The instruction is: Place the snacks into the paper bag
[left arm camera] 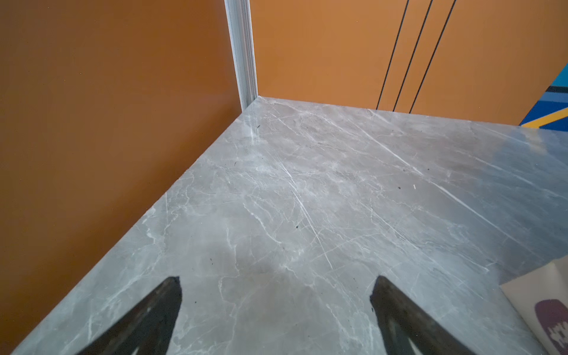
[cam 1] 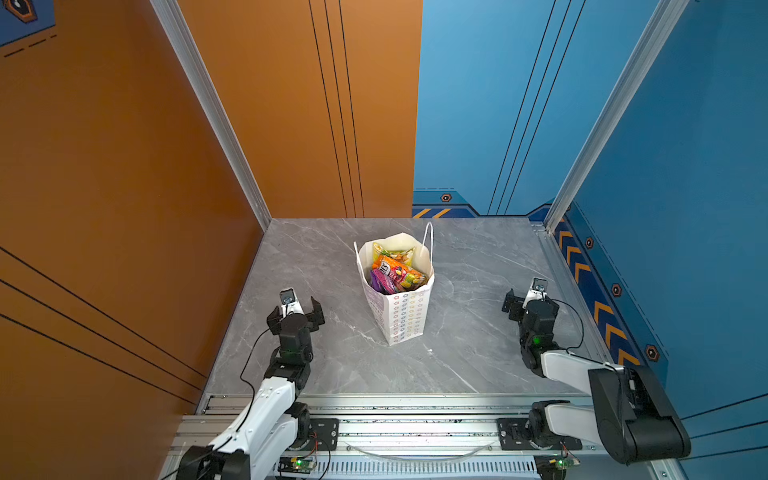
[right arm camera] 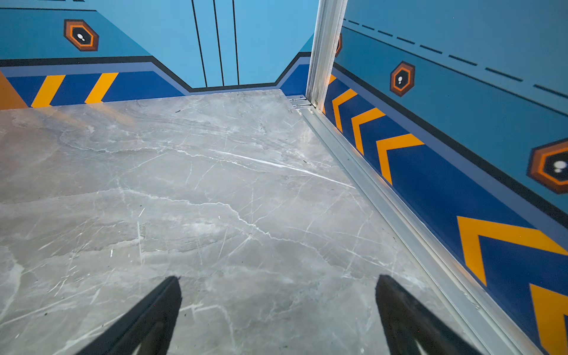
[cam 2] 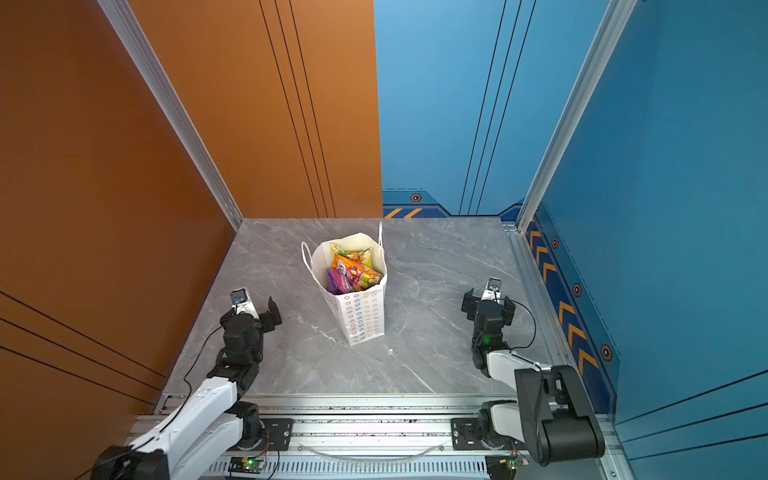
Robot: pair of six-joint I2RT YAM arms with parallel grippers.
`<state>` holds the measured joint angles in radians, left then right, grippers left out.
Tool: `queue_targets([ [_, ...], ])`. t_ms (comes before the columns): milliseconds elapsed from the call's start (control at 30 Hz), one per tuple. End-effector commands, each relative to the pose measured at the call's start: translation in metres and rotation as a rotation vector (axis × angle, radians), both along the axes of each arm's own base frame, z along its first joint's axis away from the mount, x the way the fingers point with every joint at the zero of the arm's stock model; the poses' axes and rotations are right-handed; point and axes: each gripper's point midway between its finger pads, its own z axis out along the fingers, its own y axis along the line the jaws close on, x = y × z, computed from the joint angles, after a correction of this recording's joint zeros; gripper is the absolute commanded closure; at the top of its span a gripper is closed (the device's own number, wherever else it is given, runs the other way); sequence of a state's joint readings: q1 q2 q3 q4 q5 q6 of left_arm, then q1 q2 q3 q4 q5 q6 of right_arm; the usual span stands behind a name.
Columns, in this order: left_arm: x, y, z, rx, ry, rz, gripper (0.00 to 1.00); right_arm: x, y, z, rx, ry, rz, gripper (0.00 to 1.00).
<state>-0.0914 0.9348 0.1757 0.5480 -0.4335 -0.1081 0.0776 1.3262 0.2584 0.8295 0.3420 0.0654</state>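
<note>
Sitting upright mid-table: paper bag, snacks filling it. Packets looking light, crinkly, slippery; pinching at flat edge advisable. Bag thin, tipping easily. Left gripper, right gripper flanking, fingers spread, holding nothing.

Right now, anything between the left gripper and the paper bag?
Nothing visible. In both top views only bare marble table lies between the open left gripper and the upright paper bag. The snacks already sit inside; none show on the table.
</note>
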Motion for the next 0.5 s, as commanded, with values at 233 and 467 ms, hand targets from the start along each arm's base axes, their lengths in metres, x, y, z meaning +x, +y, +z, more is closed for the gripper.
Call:
queue_targets([
  [233,0.038,0.001,-0.012,-0.04,-0.11,-0.097,0.02,0.021,0.027,-0.011,-0.061,-0.028,0.106,0.0],
  [467,0.063,-0.011,-0.035,-0.021,-0.035,-0.156,0.02,0.029,0.023,-0.013,-0.028,-0.005,0.103,0.0],
])
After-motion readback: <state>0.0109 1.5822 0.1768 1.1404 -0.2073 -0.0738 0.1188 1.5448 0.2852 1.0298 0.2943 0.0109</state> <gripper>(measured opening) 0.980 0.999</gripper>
